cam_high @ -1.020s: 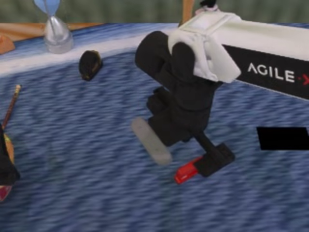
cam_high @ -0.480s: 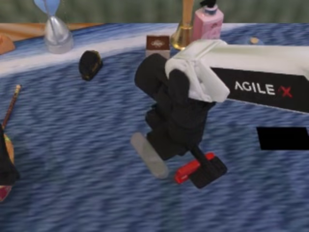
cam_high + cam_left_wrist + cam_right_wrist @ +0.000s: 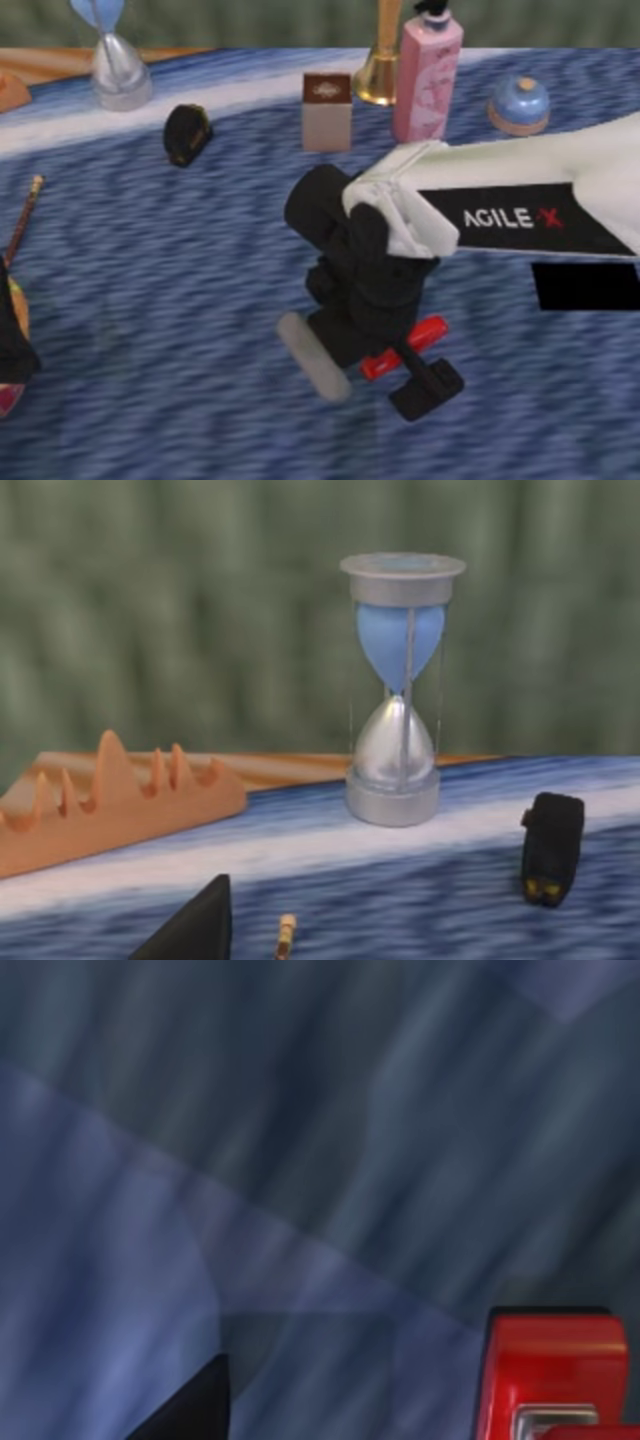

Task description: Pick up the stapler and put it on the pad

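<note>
Blue woven cloth covers the counter (image 3: pixel 150 330), and along its far edge I see a silver hourglass with blue glass (image 3: pixel 115 55), a brown-topped beige box (image 3: pixel 327 110) and a tall pink bottle (image 3: pixel 428 70). My right end effector (image 3: pixel 405 355) sits near the middle, open over the small glossy red stapler (image 3: pixel 405 347), which shows on both sides of the black fingers. At the right edge lies the flat black rectangular pad (image 3: pixel 588 286), well apart from the stapler. My left arm (image 3: pixel 12 340) stays parked at the left edge; I cannot tell its end effector's state.
</note>
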Tool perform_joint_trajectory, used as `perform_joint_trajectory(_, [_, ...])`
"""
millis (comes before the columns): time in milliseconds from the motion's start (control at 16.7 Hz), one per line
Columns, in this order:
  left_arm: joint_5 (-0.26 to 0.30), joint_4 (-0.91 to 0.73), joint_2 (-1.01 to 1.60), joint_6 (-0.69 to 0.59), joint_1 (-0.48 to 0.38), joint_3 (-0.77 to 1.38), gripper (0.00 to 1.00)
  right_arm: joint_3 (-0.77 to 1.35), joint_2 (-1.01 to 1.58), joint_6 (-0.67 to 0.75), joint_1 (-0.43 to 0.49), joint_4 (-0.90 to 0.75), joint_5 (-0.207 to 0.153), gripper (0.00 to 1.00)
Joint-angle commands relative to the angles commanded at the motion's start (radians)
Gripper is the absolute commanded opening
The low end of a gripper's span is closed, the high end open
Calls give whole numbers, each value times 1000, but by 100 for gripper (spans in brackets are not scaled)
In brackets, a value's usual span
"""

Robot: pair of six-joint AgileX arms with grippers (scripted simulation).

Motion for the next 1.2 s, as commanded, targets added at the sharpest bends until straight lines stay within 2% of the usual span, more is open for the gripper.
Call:
perform_joint_trajectory(60, [0,0,0,0,0,0,100,0,0,0,0,0,0,100])
perform_joint_trajectory(840, [0,0,0,0,0,0,100,0,0,0,0,0,0,2])
perform_joint_trajectory(1200, [0,0,0,0,0,0,100,0,0,0,0,0,0,0])
